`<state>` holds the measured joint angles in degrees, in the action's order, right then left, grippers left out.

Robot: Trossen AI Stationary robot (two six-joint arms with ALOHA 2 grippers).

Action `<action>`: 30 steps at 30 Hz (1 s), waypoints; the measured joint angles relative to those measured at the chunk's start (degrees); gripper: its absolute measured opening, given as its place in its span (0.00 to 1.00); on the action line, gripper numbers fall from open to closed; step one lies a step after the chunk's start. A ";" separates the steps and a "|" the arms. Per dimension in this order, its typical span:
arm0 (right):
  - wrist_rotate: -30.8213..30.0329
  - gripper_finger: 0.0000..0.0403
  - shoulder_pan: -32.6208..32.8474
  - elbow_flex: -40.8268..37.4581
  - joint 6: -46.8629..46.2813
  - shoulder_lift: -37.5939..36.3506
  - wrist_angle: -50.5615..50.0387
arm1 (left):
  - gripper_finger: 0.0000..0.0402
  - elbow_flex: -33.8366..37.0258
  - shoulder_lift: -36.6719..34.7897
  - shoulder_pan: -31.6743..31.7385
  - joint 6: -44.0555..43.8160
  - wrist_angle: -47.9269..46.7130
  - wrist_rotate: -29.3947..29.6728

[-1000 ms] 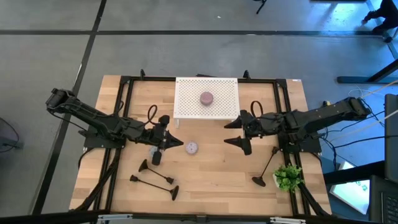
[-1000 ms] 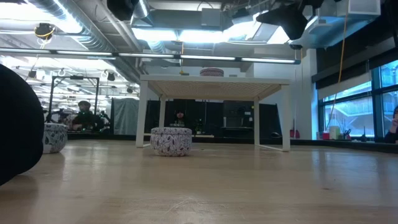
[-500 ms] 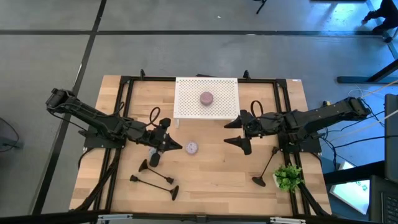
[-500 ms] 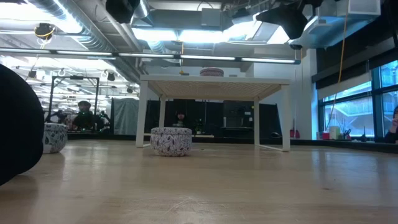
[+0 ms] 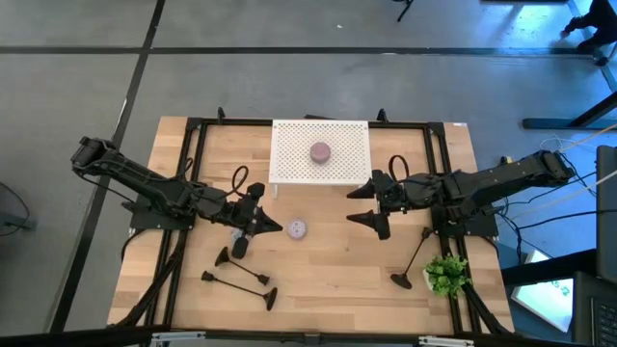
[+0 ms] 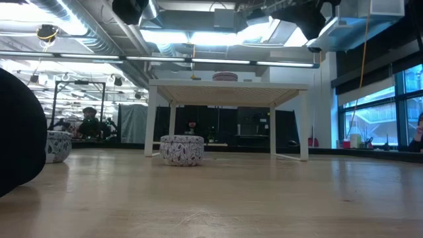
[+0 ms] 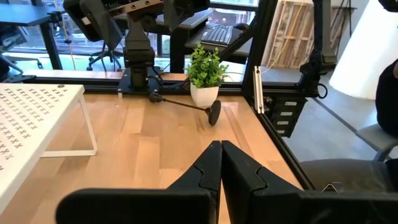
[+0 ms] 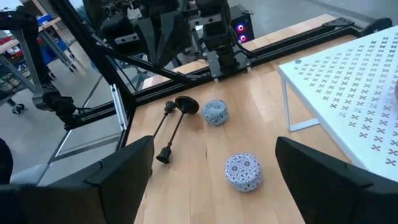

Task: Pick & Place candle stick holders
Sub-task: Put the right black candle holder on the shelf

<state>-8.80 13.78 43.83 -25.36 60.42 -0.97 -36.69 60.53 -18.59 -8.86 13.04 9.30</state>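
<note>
**Candle stick holders lie on the table, both my grippers are empty**

Two candle stick holders (image 5: 239, 280) lie on their sides near the front edge of the table, in front of my left gripper (image 5: 273, 226) and a little to its outer side. A third candle stick holder (image 5: 415, 258) lies on the right part of the table, in front of my right gripper (image 5: 362, 204), with its base just beside the small green plant (image 5: 444, 275).

My left gripper is clenched with nothing between the fingers (image 7: 214, 168); it hangs above the table, pointing toward the middle. Well below its tip sits a small patterned tin (image 5: 298, 229). A second patterned tin (image 5: 241, 237) is under my left wrist.

My right gripper has its jaws spread wide and grasps nothing. It points toward the left gripper, with the tin below and between them. Beyond both grippers stands the white perforated shelf (image 5: 320, 173) with a round purple thing (image 5: 320, 151) on top.
</note>
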 joint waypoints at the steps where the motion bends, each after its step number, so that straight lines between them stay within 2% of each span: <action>1: 0.04 0.84 0.00 0.00 -0.95 0.00 -0.63 | 0.01 -0.01 0.00 0.00 -0.26 0.00 0.00; 7: 0.63 0.84 0.02 -0.04 -8.83 0.00 -5.38 | 0.01 -0.01 0.00 0.00 -0.98 0.04 0.00; 13: -4.63 0.84 -0.64 -0.04 -17.09 0.00 -9.96 | 0.01 -0.02 0.00 0.00 -1.09 0.03 0.00; 20: -10.69 0.84 -2.57 -0.07 -30.37 0.00 -21.39 | 0.01 -0.02 0.00 0.00 -1.03 0.02 -0.12; 26: -8.50 0.83 -0.45 -0.11 -41.91 0.95 -30.82 | 0.01 -0.01 0.00 -0.04 -0.96 -0.02 -0.28; 30: -6.44 0.79 1.93 -0.11 -46.56 2.05 -31.76 | 0.01 -0.02 0.00 -0.04 -0.92 -0.18 -0.31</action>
<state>-15.24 15.71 43.72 -71.92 62.47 -32.73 -36.71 60.53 -18.63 -9.78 12.86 8.99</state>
